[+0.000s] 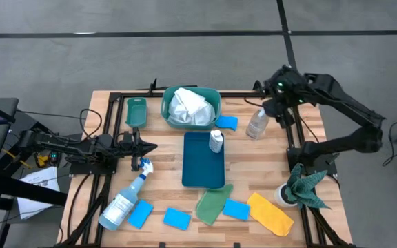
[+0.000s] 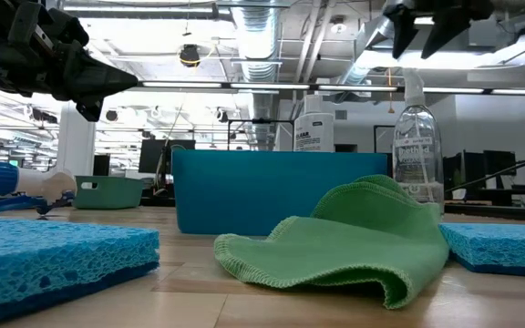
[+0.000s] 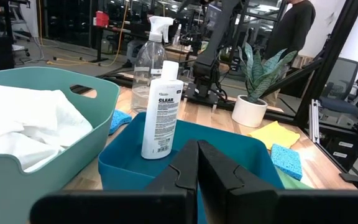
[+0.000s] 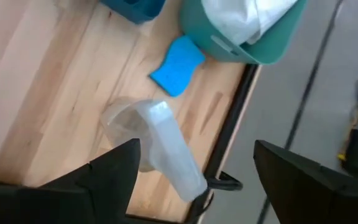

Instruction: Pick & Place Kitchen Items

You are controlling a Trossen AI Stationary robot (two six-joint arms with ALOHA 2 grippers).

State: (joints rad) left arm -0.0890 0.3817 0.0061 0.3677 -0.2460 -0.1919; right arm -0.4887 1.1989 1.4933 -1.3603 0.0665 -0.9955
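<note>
A clear spray bottle with a white trigger (image 1: 257, 124) stands on its base at the table's far right, also in the right wrist view (image 4: 160, 146). My right gripper (image 1: 280, 111) is open above it (image 4: 197, 165) and touches nothing. My left gripper (image 1: 150, 146) is shut and empty (image 3: 196, 152), held above the table left of the blue tray (image 1: 203, 172). A small white bottle (image 1: 216, 141) stands in the tray. White cloth (image 1: 188, 107) lies in a teal basket (image 1: 216, 96). A blue-trigger spray bottle (image 1: 125, 200) lies on its side at the near left.
Blue sponges (image 1: 140, 213) (image 1: 176, 219) (image 1: 236, 209) (image 1: 227, 122), a green cloth (image 1: 214, 204) and a yellow cloth (image 1: 271, 213) lie on the wood. A small teal bin (image 1: 136, 111) stands far left. A potted plant (image 1: 298, 187) stands near right.
</note>
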